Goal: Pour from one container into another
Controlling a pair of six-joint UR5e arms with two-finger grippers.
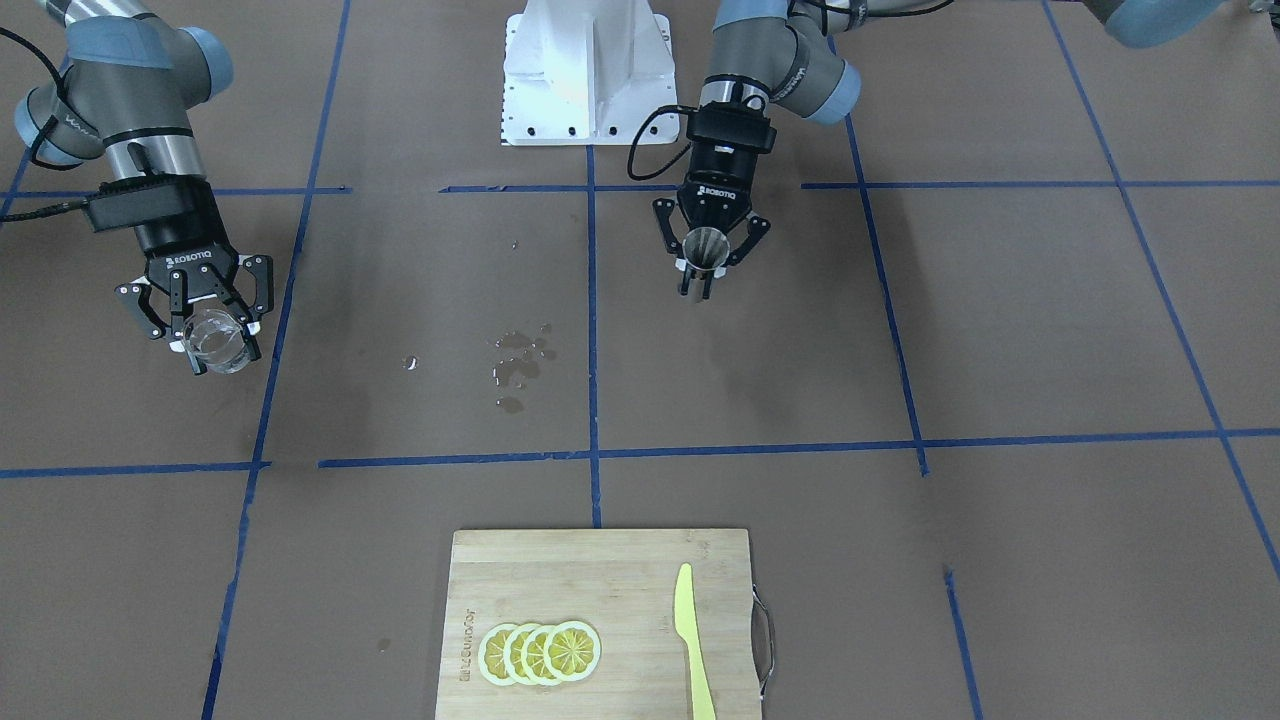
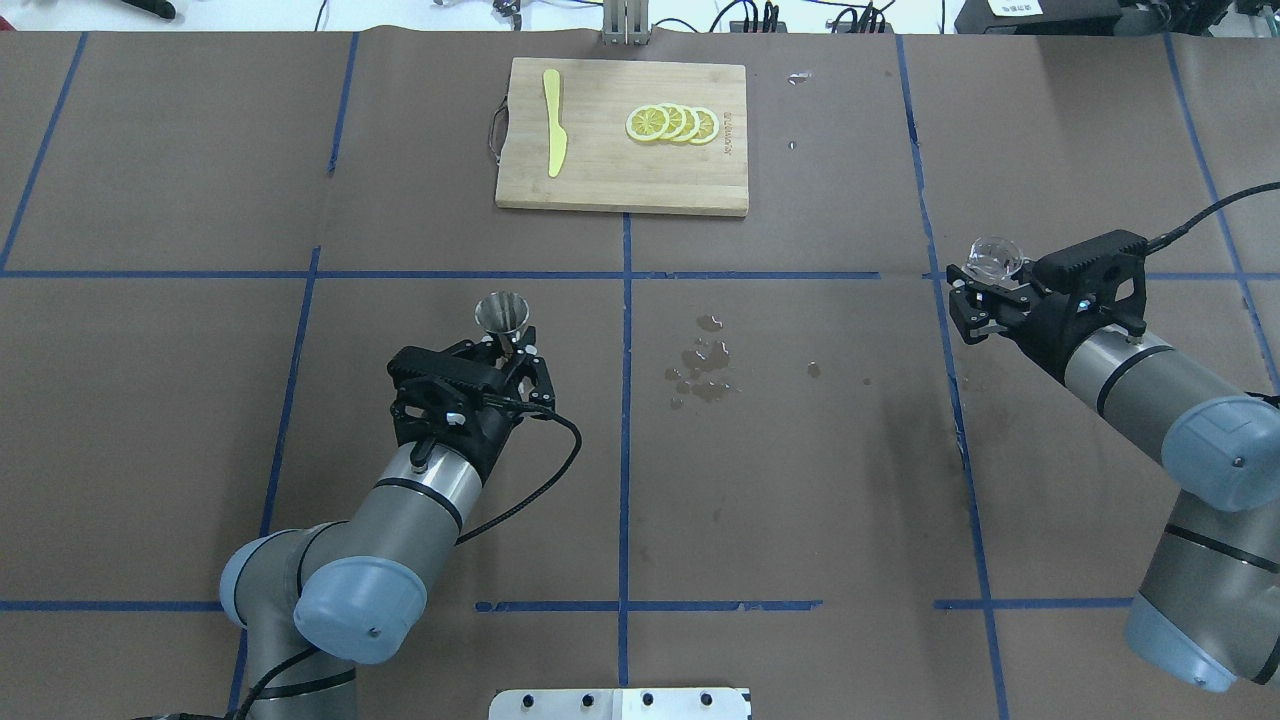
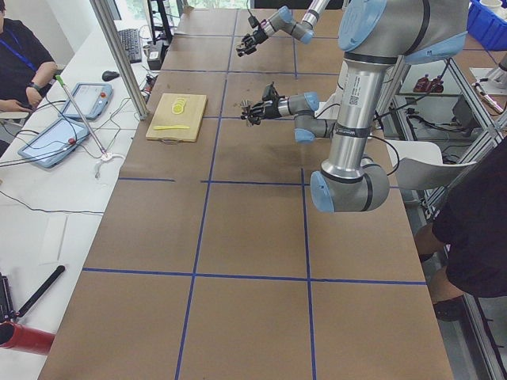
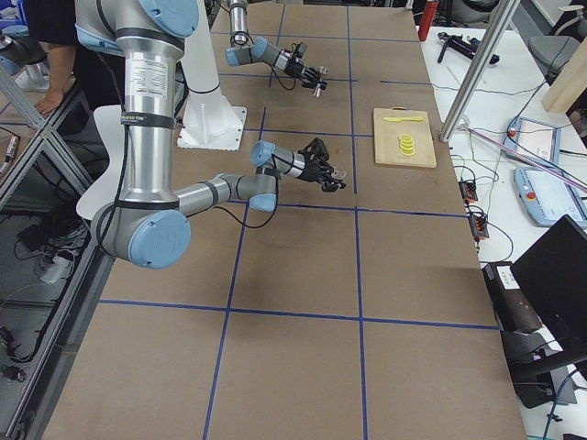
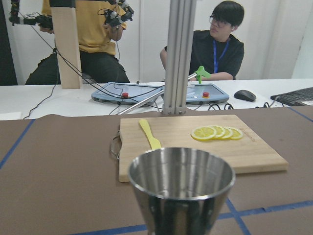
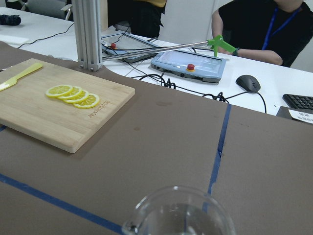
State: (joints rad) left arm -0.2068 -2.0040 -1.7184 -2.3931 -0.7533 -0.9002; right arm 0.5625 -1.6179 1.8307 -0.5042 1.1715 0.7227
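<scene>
Left of centre in the overhead view, the left gripper point(image 2: 508, 350) is clasping the steel cup point(image 2: 502, 312) upright; at far right, the right gripper point(image 2: 985, 283) is grasping the glass point(image 2: 992, 257). With both containers hanging well apart, pouring is likely awaiting: bringing them together, then tilting one over the other.

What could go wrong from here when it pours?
1. The left gripper holds the metal cup and the right gripper the clear glass far apart; closing that gap could slosh any liquid.
2. Droplets already lie on the table between them, so a misaligned pour may spill more.
3. The cup's mouth looks narrow, leaving little margin.
</scene>
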